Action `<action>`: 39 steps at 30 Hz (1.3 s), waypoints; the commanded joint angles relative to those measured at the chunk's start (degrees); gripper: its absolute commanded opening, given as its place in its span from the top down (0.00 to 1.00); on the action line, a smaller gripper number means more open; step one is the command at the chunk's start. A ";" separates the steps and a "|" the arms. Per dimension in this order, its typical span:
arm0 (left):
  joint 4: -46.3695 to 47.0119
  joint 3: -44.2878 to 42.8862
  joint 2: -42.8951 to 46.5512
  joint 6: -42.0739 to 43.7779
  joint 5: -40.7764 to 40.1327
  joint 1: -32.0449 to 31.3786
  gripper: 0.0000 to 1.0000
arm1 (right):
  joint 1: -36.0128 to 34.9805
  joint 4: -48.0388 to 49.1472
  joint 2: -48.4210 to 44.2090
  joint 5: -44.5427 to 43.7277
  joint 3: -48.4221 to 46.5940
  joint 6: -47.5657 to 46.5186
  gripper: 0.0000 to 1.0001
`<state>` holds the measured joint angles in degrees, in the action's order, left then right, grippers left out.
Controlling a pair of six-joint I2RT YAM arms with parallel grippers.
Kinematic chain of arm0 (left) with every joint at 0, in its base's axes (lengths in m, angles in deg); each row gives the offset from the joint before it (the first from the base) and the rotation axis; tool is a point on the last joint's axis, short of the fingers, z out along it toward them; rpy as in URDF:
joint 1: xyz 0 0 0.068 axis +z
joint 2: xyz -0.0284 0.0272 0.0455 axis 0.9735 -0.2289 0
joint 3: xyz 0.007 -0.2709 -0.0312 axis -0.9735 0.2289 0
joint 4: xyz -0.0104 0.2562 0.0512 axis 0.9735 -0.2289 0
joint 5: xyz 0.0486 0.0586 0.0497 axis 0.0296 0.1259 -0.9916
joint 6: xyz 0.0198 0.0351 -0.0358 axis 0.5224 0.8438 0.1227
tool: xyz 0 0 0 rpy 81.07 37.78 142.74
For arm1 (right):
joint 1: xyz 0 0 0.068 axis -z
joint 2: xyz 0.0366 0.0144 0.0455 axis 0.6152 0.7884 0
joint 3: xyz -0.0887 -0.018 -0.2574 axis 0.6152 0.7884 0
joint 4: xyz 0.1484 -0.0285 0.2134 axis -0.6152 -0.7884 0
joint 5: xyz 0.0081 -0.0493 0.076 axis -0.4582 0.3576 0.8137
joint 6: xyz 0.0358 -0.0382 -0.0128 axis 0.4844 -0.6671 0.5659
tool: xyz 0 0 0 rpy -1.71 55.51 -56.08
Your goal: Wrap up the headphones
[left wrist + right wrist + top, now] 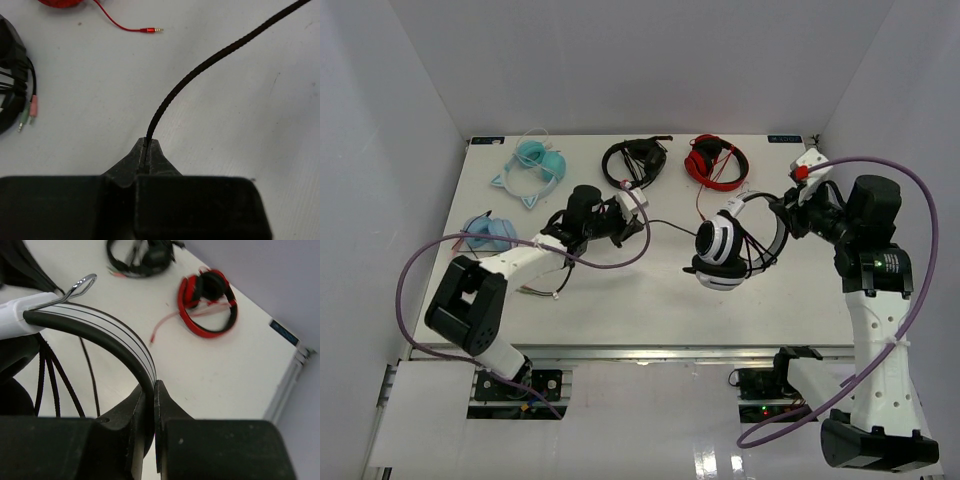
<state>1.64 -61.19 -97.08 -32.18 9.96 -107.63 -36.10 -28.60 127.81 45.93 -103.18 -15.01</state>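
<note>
The white headphones (pixel 718 250) hang above the table's middle right, cups low, with the black cable (pixel 670 226) looped several times across the headband. My right gripper (pixel 782 213) is shut on the headband (pixel 117 337) and holds it up; the wrist view shows its jaws (pixel 151 390) clamped on the white-and-black band. My left gripper (pixel 632 205) is shut on the cable (pixel 190 75), which runs from its jaws (pixel 146 146) up to the right, toward the headphones.
An all-black pair (pixel 634 162) and a red pair (pixel 716 160) lie at the back, the red pair's plug (pixel 152 30) loose on the table. Two light-blue cat-ear pairs (pixel 530 168) lie at the left. The table's right edge (pixel 287 385) is near.
</note>
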 commanded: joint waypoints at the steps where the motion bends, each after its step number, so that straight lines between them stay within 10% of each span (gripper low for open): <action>1: -10.62 -5.69 6.72 0.23 1.73 0.52 1.00 | -0.19 9.86 -0.62 -16.20 5.01 -6.09 0.92; 14: -28.29 -33.46 -0.37 -20.35 17.22 -1.16 1.00 | -19.32 29.93 1.78 -48.36 21.08 -13.55 0.92; 25: -16.85 -26.91 2.98 -41.67 30.53 -10.49 1.00 | -24.88 49.27 17.65 -70.79 13.49 1.19 0.92; 32: 9.40 -14.09 4.58 -59.87 21.61 -15.54 1.00 | -24.00 34.64 24.64 -56.11 1.43 26.41 0.92; 37: 16.56 -13.20 0.17 -54.12 2.58 -21.27 0.99 | -18.36 26.96 25.98 -38.41 -3.61 38.41 0.92; 39: 13.76 -14.04 -0.79 -48.97 -3.00 -23.41 0.76 | -15.83 26.29 24.56 -33.41 -3.43 42.70 0.92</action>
<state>11.39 -73.94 -97.27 -86.38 17.74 -125.05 -57.89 -3.27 154.27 -0.90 -101.56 9.21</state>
